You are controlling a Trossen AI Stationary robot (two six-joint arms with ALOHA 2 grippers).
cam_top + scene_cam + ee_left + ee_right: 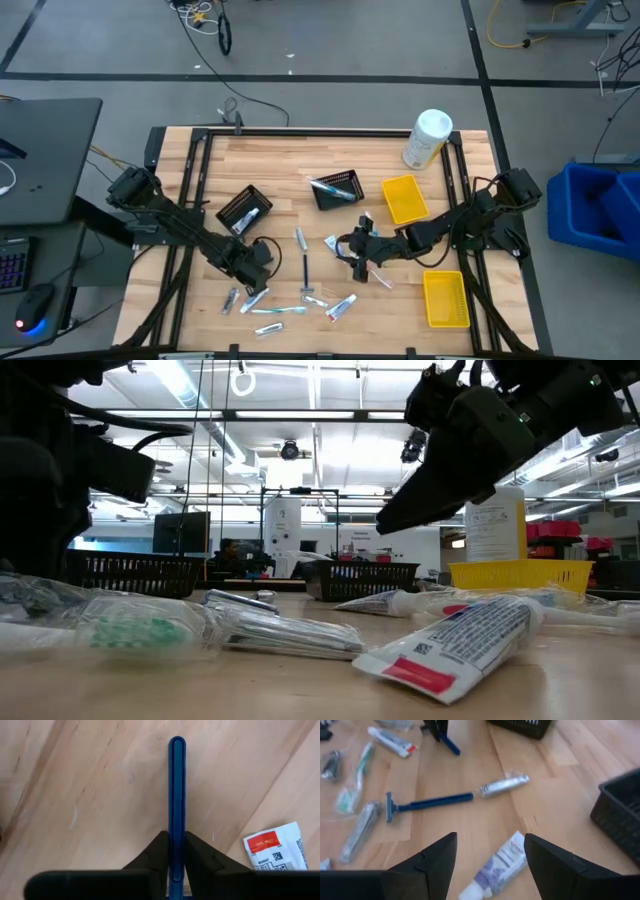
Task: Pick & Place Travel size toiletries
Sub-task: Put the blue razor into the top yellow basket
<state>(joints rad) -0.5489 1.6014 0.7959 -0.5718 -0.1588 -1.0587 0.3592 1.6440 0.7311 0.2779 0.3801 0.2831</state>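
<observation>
Toiletries lie scattered on the wooden table (330, 150), grey floor around.

No wording could be read anywhere. The packet (274, 851) carried a red label and a square code, its print too small to make out. The tube (462, 643) and the canister (495, 528) bore fine lines of print, likewise illegible.

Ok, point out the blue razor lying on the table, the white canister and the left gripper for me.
blue razor (432, 802), right wrist view, middle of its handle.
white canister (427, 138), high view, its side wall.
left gripper (176, 851), left wrist view, between the fingertips, shut on a blue handle.
</observation>
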